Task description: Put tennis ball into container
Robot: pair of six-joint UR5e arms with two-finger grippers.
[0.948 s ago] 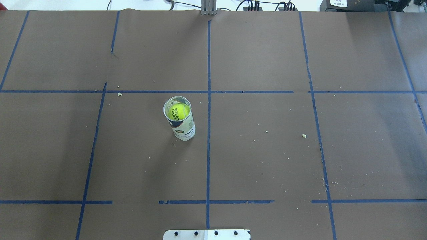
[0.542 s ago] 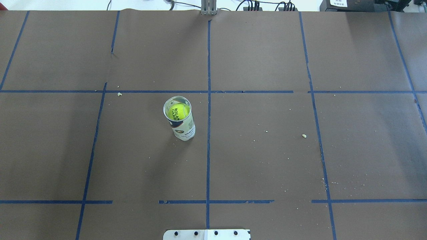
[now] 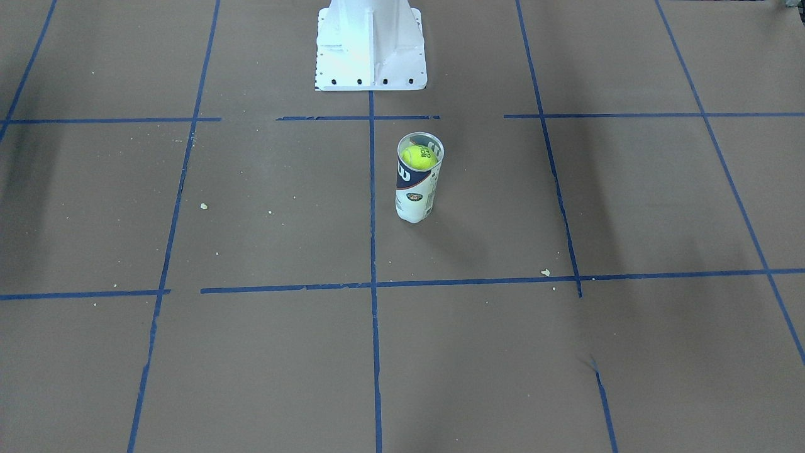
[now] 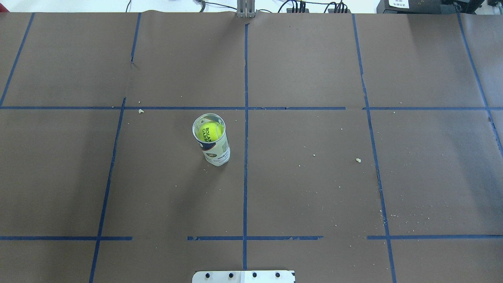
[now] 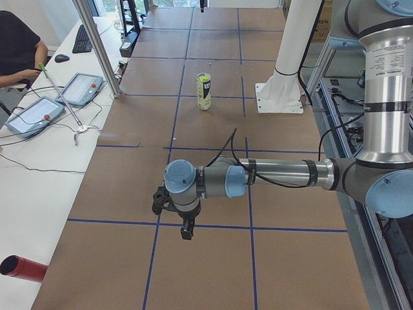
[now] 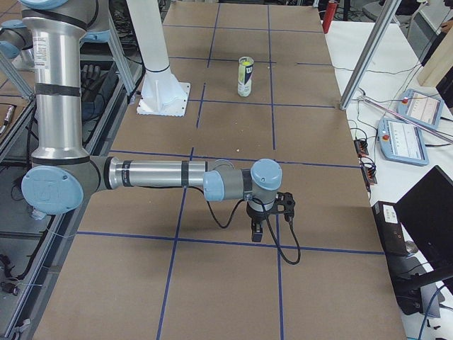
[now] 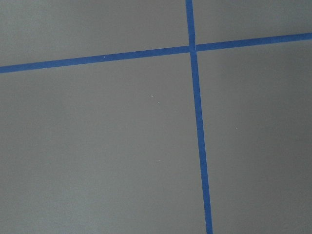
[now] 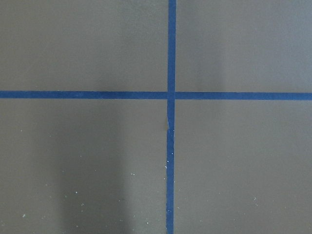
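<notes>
My left end effector point(image 5: 186, 227) hangs low over the counter point(image 4: 314, 188), pointing down and well apart from the task's things. It shows only from the side, so I cannot tell whether its fingers are apart or together. The same goes for my right end effector point(image 6: 257, 231), low over the counter toward the opposite end. Both wrist views show only bare counter crossed by blue tape lines point(image 7: 197, 122). Farther out, near the middle of the counter, the container point(image 4: 217, 151) stands upright, and the tennis ball point(image 4: 210, 131) sits inside it, just below the open rim. I judge the task done: the ball is in, neither arm is near it, and no step appears left.
</notes>
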